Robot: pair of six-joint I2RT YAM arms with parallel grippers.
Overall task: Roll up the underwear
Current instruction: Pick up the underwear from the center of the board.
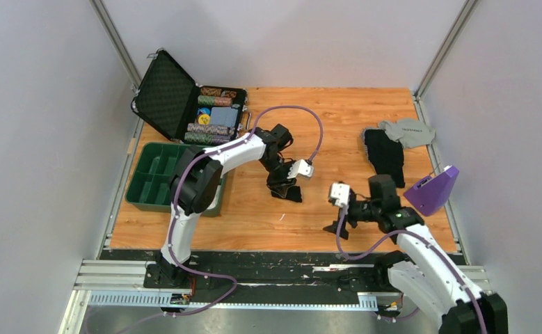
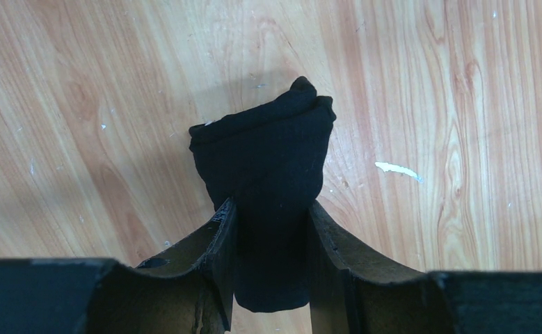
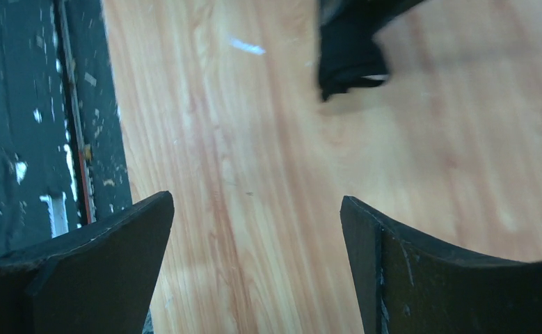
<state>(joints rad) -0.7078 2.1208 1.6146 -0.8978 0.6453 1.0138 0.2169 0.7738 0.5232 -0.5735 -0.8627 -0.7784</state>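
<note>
At the ten o'clock corner of the wooden table [image 1: 337, 111], an open black case [image 1: 167, 101] stands with its lid tipped back and rows of poker chips [image 1: 209, 129] inside. Just below it, at nine o'clock, sits a green tray [image 1: 149, 167] with dividers. The left arm [image 1: 205, 167] passes over the tray's right side and reaches toward the table's middle.

There the left gripper [image 2: 271, 209] points downward, its two fingers clenched around the underwear [image 2: 268, 153]. The cloth is a compact black bundle, pinched across its narrow part, with a thicker folded end sticking out past the fingertips above the wood. The left wrist view does not settle whether that end touches the table. A small white fleck [image 2: 398, 168] lies on the wood at the bundle's three o'clock in that view.

At the bundle's four o'clock in the top view, near but apart from it, is the right gripper [image 3: 254, 202]. Its fingers are spread wide with only bare wood between them. Its wrist camera, somewhat blurred, catches the bundle at one o'clock with a thin white edge.

Farther right, at the table's two o'clock, a second black garment [image 1: 384, 154] lies flat. A light grey garment [image 1: 407, 131] overlaps its far end. A purple wedge-shaped object [image 1: 433, 189] sits at the three o'clock edge.
</note>
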